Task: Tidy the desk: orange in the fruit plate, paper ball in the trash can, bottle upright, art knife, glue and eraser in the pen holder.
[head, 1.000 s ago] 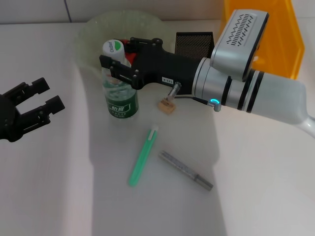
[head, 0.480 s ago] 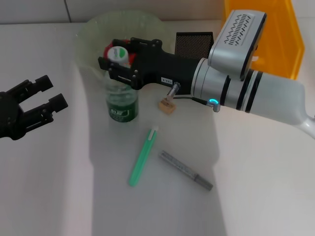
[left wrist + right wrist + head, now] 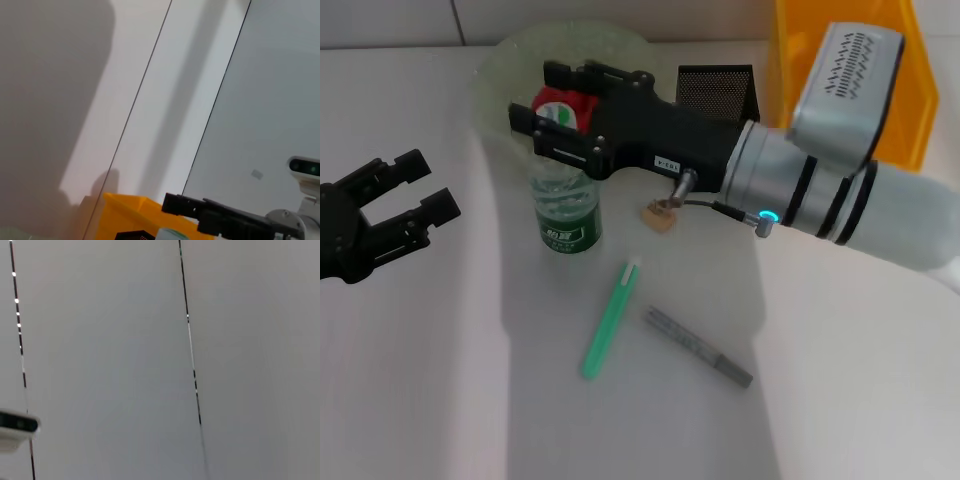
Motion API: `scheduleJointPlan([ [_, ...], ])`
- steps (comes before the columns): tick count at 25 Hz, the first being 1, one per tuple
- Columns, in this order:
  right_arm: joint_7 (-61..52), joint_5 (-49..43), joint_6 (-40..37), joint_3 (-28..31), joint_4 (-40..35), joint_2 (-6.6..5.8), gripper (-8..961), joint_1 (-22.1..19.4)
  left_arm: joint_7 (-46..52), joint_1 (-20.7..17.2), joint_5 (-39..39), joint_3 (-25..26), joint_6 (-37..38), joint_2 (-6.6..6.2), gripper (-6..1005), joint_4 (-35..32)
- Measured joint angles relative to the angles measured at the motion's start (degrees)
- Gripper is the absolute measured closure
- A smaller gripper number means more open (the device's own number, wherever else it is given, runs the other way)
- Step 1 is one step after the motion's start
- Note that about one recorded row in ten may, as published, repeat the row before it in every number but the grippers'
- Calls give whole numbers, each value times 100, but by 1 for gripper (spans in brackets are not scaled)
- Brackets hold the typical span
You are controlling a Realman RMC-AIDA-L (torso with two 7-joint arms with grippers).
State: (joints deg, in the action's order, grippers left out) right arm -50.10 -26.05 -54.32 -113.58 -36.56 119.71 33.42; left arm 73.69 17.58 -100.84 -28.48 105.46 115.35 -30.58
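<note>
One bottle [image 3: 563,200] stands upright on the desk [image 3: 420,330], its lower body and dark green label clear of the right gripper [image 3: 560,115], whose black fingers sit on either side of the cap and neck; whether they actually press on the bottle cannot be told from the head view. One orange [image 3: 560,100] shows as a red patch between those fingers, lying in the fruit plate [image 3: 510,60] just behind the bottle. One eraser [image 3: 658,215] lies on the desk beside the bottle, under the right wrist. Two long items lie nearer the front edge: one green stick [image 3: 610,320] with a white tip, and one grey metal art knife [image 3: 698,347] just beside it, the two apart and angled differently. One pen holder [image 3: 715,90] stands behind the right arm, touching or nearly touching one trash can [image 3: 910,80] at the far right corner. The left gripper [image 3: 405,205] hovers well apart from everything at the left side of the desk, its fingers spread with nothing between them.
</note>
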Motion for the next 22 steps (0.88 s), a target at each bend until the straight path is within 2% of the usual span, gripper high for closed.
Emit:
scheduleJointPlan([
  [4,-81,-183,-82,208,-849,-47,294,-657,-1,-8,19,26,73,-21,224,0],
  [5,-188,-351,-126,348,-1067,-52,287,-828,-1,-11,20,28,77,-23,224,0],
  [6,-558,-893,-339,755,-1437,-51,280,-1150,4,-20,21,29,88,-32,224,0],
  [7,-558,-893,-339,755,-1437,-51,274,-1150,4,-20,21,29,88,-32,225,0],
  [8,-772,-1185,-509,1000,-1584,-46,267,-1293,10,-22,22,19,96,-33,225,0],
  [13,-2230,-2616,-2045,2682,-2007,-53,235,-1748,46,-10,5,1,156,-35,226,-6],
  [17,-3746,-4141,-3612,4523,-2519,-88,215,-1836,56,6,-9,-6,180,-28,226,-26],
  [19,-4481,-4877,-4177,5271,-3020,-93,214,-1849,57,20,-14,-40,181,-28,227,-34],
  [22,-5437,-5847,-4685,5987,-3945,-88,214,-1839,55,54,-20,-188,181,-38,227,-41],
])
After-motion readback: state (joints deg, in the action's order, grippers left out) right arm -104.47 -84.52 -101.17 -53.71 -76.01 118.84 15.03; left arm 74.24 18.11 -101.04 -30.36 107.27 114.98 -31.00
